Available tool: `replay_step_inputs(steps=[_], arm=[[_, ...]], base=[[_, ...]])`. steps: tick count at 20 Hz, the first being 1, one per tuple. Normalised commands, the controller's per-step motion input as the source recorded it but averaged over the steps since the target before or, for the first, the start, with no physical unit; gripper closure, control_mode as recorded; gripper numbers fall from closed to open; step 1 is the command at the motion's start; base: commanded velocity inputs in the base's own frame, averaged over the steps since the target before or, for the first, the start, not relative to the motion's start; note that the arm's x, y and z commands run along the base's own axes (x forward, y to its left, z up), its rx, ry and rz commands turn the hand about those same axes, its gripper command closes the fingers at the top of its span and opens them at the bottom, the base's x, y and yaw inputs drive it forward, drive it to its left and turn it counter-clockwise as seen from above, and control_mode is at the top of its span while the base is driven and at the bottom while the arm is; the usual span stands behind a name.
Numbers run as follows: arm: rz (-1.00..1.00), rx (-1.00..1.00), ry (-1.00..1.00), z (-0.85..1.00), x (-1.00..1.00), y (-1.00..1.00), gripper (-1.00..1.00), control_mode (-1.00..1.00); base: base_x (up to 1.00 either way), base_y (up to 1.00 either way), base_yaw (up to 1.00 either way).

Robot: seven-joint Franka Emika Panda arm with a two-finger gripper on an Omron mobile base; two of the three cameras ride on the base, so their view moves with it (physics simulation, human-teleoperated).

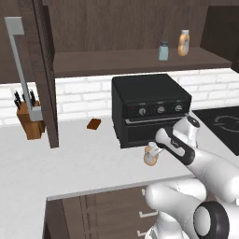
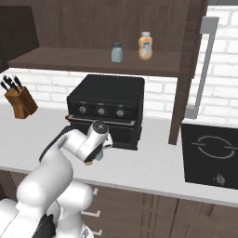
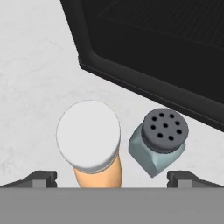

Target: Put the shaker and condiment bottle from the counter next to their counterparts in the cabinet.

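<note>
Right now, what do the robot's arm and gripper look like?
The arm is glossy white, built of rounded tubular segments with dark grey to black bands and caps at the joints. No loose cables can be made out. The gripper ends in two small dark grey finger tips with blocky, angular ends.

Arm low, pincer spread wide.

My arm point(image 1: 196, 158) bends forward and down from the base, wrist turned downward. My gripper point(image 3: 112, 177) points down at a forward slant with fingertips point(image 3: 41, 177) far apart, jaws fully open, holding nothing.
</note>
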Motion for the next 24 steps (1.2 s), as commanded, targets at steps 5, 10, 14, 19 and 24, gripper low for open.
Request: replay_step_inputs(steps=[5,10,14,19,24], arm=[[0.00,0.01,0.00,-0.05,0.00,0.12,-1.00,-1.00],[0.00,0.00,0.00,-0.06,0.00,0.22,1.00,-1.00],[0.00,0.00,0.02,-0.02,0.01,0.09,1.00,-1.00],[0.00,0.00,0.02,-0.01,0.17,0.00,1.00,-1.00],[-0.06,0.00,0.00,0.07,-0.03,-0.04,1.00,-1.00]], base=[[0.00,0.00,0.00],[0.00,0.00,0.00],[0.00,0.00,0.00],[0.00,0.00,0.00],[0.00,0.00,0.00]])
